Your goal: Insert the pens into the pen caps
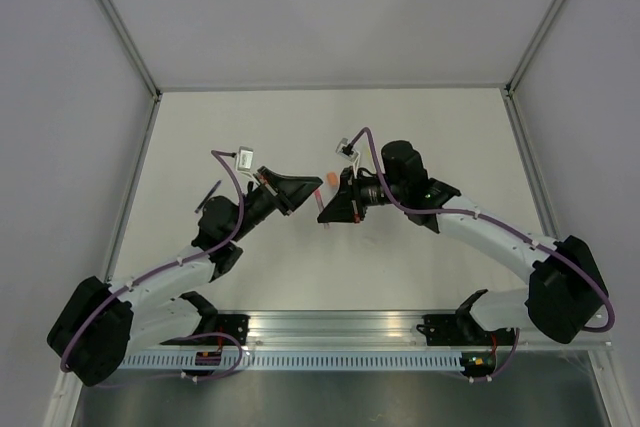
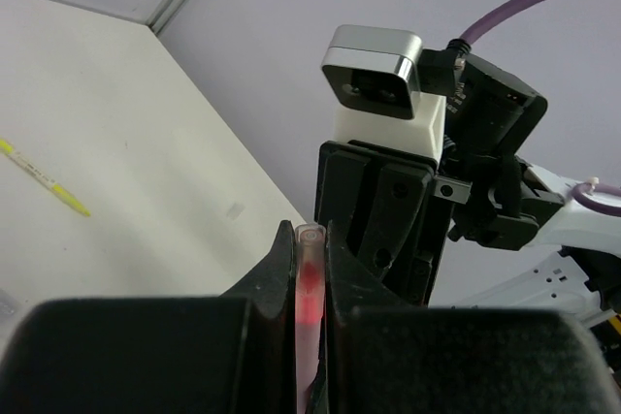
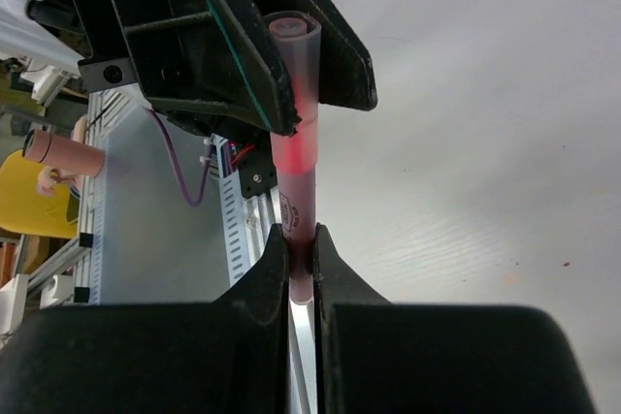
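Above the middle of a white table (image 1: 420, 127), the two claws meet tip to tip, each steadying one half so the parts line up. The right gripper (image 3: 298, 239) is clamped tight on a whitish, red-cored pen (image 3: 297, 196). The left gripper (image 2: 309, 239) pinches what seems to be its translucent cap (image 3: 294, 65), held end to end for pushing together. A black pen (image 1: 207, 195) lies on the left, untouched.
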Motion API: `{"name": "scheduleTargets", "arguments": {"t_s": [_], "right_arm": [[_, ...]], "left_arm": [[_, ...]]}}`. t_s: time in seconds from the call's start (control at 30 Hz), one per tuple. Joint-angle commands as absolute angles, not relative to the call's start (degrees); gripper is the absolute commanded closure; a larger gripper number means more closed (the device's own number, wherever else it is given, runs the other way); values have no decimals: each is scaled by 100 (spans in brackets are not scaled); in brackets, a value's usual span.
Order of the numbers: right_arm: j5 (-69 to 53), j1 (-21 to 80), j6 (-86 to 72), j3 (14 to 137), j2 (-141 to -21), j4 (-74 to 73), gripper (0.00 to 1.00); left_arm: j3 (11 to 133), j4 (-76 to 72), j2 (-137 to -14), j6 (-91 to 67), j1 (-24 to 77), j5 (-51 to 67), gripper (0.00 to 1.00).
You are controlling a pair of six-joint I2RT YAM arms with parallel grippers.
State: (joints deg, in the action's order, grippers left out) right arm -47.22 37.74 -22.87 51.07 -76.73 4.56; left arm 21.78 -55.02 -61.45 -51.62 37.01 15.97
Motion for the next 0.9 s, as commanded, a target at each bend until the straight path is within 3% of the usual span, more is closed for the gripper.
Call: {"name": "scheduleTargets", "arguments": {"t_s": [0.0, 0.63, 0.73, 0.77, 0.87], "right_arm": [[-2426, 3375, -1679, 6231, -7409, 1723, 100], [-1985, 3384, -1213, 6363, -7761, 756, 100], [-2179, 3384, -1283, 6354, -7743, 651, 87], [-2180, 3384, -1327, 6337, -7726, 616, 73], [-2127, 3384, -1415, 6302, -7647, 335, 60]], "left_arm": [[1950, -3579, -6047, -5300, 4192, 3394, 98], [2830, -1873, -6328, -5361, 4201, 2093, 98], [3154, -1488, -6381, -5309, 4184, 1742, 98], [3277, -1311, -6398, -5265, 4184, 1618, 98], [3698, -653, -6433, -5159, 4114, 1144, 98]]}}
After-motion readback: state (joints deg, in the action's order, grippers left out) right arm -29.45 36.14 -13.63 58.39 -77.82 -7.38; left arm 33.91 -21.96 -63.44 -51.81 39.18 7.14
